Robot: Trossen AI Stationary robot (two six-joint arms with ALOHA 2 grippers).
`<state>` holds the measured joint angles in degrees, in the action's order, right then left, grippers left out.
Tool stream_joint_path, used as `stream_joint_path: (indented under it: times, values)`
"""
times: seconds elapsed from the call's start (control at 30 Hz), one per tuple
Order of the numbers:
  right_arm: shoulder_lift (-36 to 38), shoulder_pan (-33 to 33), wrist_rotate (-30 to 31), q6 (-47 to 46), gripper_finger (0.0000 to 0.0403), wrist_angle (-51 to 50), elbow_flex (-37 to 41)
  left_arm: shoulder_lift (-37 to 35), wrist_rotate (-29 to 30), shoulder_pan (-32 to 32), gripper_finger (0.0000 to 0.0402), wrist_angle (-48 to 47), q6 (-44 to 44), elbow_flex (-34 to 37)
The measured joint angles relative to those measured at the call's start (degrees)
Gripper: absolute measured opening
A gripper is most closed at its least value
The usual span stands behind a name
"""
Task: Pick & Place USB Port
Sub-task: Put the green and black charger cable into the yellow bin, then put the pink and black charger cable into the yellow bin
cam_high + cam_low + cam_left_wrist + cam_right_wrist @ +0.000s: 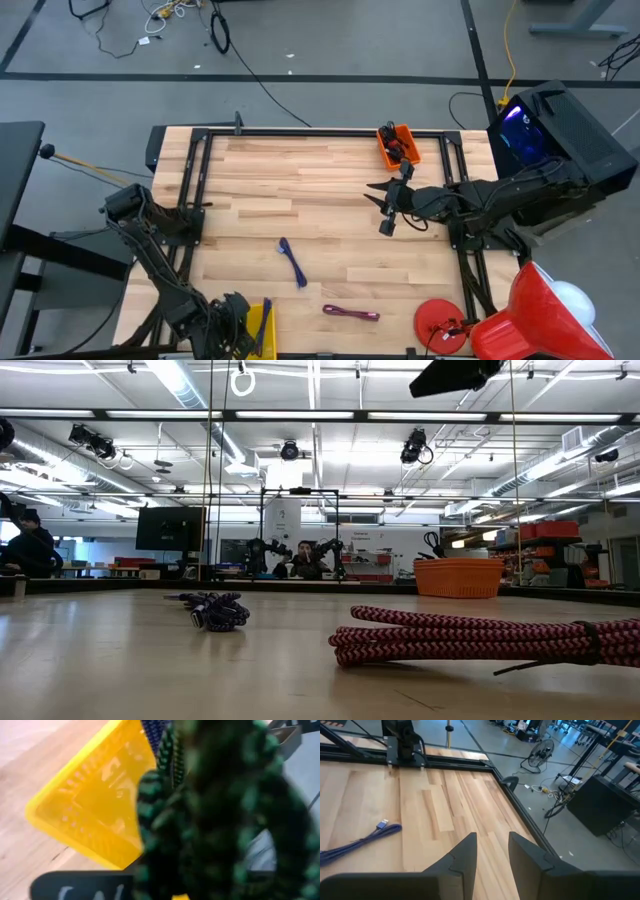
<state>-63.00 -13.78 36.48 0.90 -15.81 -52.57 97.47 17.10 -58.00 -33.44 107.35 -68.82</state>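
Note:
A blue USB cable [292, 262] lies flat on the table's middle; the right wrist view shows the blue cable [360, 842] with its plug [382, 825]. A magenta braided cable [350, 313] lies nearer the near edge and shows as the magenta cable [490, 640] in the low view. My right gripper [385, 205] hovers open above the table's right half, fingers empty [492, 850]. My left gripper [238, 335] is at the near-left corner beside a yellow bin [262, 325]. A green-black braided cable [210, 810] fills its wrist view in front of the yellow bin [95, 805]. My left gripper has the green-black braided cable [200, 845] right in front of its camera, bunched in several strands over the yellow bin. The cable itself hides the fingers, so which part is held and how cannot be told.
An orange bin [397, 145] with cables stands at the far edge, right of centre, and shows as the orange bin [458, 575] in the low view. A red round object [440, 325] sits at the near-right corner. A black frame [320, 133] borders the table.

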Motion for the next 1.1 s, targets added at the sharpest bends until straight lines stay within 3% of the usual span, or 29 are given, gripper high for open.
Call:
stream_joint_path:
  times: [0.2,0.43,0.73,1.1]
  values:
    - [-0.02,1.46,-0.03,0.48,0.0112,5.37,3.99,0.02,2.05,0.03,0.0102,0.69,0.14,0.00]
    - [-0.02,2.60,-2.18,1.30,0.0110,7.19,5.11,0.01,2.59,0.39,0.0134,0.24,0.08,0.00]
    - [-0.05,2.99,-11.93,-1.41,0.0110,7.32,5.11,-1.78,4.85,2.26,0.0138,-4.09,-6.19,0.00]
    - [-8.37,0.07,-24.55,-10.29,0.0110,6.51,8.30,-11.32,18.76,2.89,0.0138,-13.94,-15.31,0.00]
